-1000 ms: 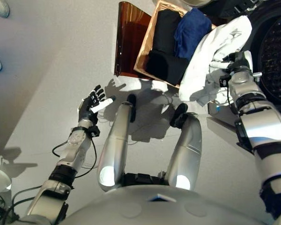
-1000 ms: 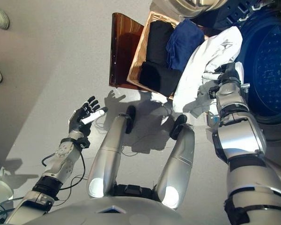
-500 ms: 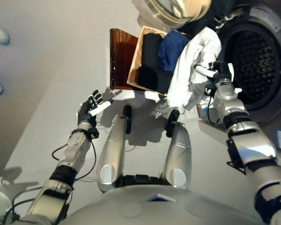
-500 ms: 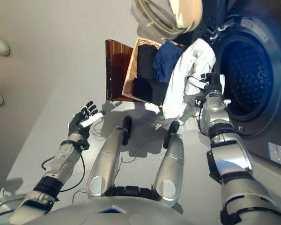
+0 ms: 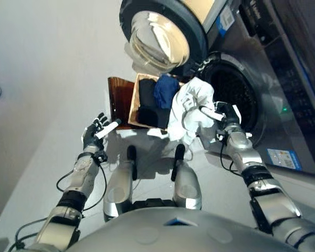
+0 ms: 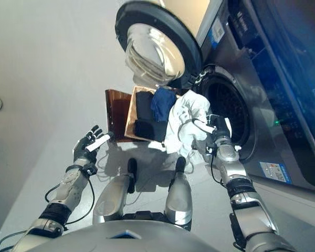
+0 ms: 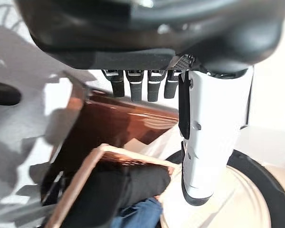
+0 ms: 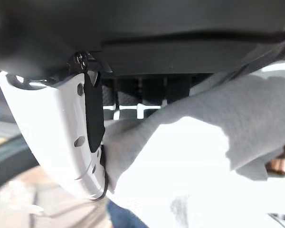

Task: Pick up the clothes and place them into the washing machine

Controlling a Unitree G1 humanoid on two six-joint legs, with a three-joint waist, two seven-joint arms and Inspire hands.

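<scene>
Right eye view, basket (image 6: 130, 116) beside washing machine (image 6: 236, 113)

brown panel (image 5: 121, 100) against the wooden basket (image 5: 135, 100)

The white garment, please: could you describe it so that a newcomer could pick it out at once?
Find the washing machine with its round door swung open. Just before its drum opening, the right hand grips the white garment, which hangs above the basket. It is the only white piece; the basket's clothes are black and blue.
</scene>
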